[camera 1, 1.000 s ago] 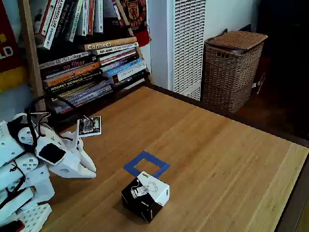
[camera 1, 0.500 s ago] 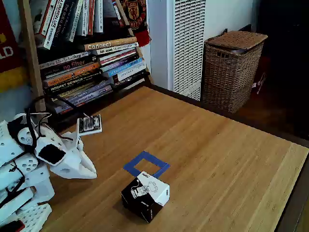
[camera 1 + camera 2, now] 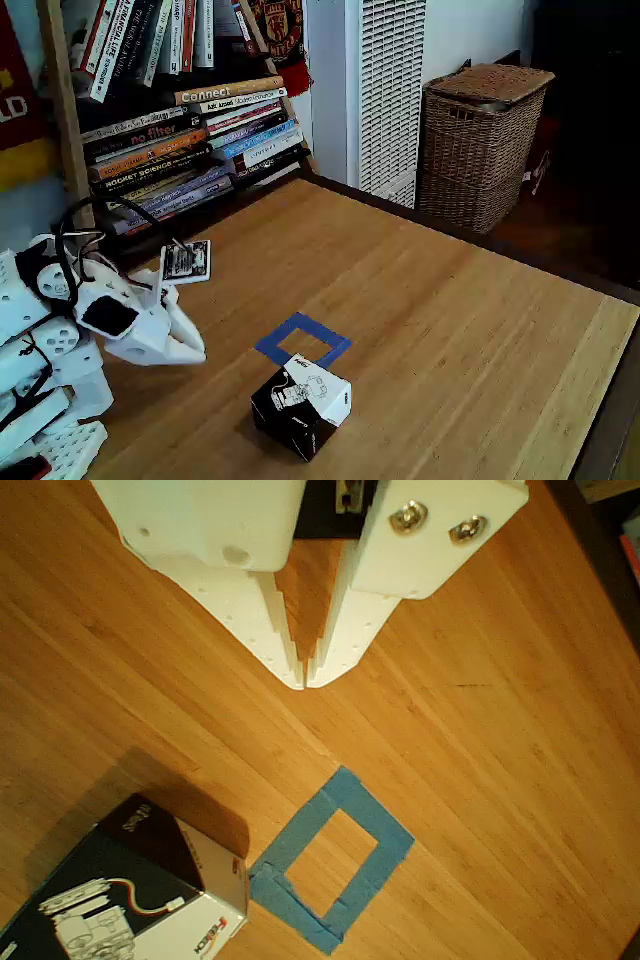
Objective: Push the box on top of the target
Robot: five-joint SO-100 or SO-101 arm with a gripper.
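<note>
The fixed view takes in the tag [image 3: 186, 261], books [image 3: 180, 140] and basket [image 3: 481, 140]. In the other view, the gripper [image 3: 304, 680] has its jaws pressed together at the tips; the target [image 3: 330, 860] lies at 6 o'clock from them, the box [image 3: 130, 900] at 7 o'clock, beside the target.

Gripper [image 3: 198, 352] has shifted a bit right and up in the fixed view versus a second ago, tips now closer to the box [image 3: 301, 404] and the target [image 3: 303, 341] but not touching either. The white arm body behind it leaned forward with it, and the black cable loop above sits slightly differently.
</note>
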